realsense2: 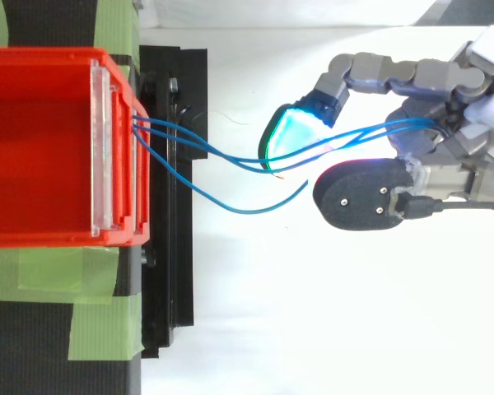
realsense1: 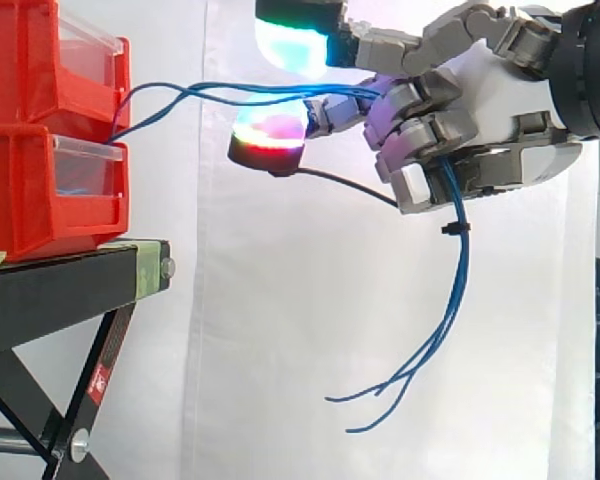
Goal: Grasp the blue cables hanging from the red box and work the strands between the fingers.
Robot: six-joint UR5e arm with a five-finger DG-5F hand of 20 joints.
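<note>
Start at the hand (realsense1: 500, 110), which you see reaching in from the right, well off the black stand (realsense1: 50, 290) and above the level of its top. Its fingers (realsense1: 420, 135) are curled round the blue cables (realsense1: 230, 95) and grasp them. The strands enter between the curled fingers and come out below the palm. A small black tie (realsense1: 450, 230) sits on the strands just under the hand, and below it they hang free and fan out into loose ends. Two pads (realsense1: 270, 135) reach out past the grasp towards the bins, one glowing red and green just under the strands, the other glowing cyan above them. From the top view, most strands run together past the cyan pad (realsense2: 290, 130) into the hand. One strand sags off on its own and ends loose just beside the dark back of the other pad. Follow the cables away from the hand and they span open air to the front of the red bins (realsense1: 30, 190). These are stacked one on the other at the stand's edge nearest the hand. Green tape (realsense2: 90, 271) crosses the stand top beside the bins. Behind everything hangs the white curtain (realsense1: 230, 300).
</note>
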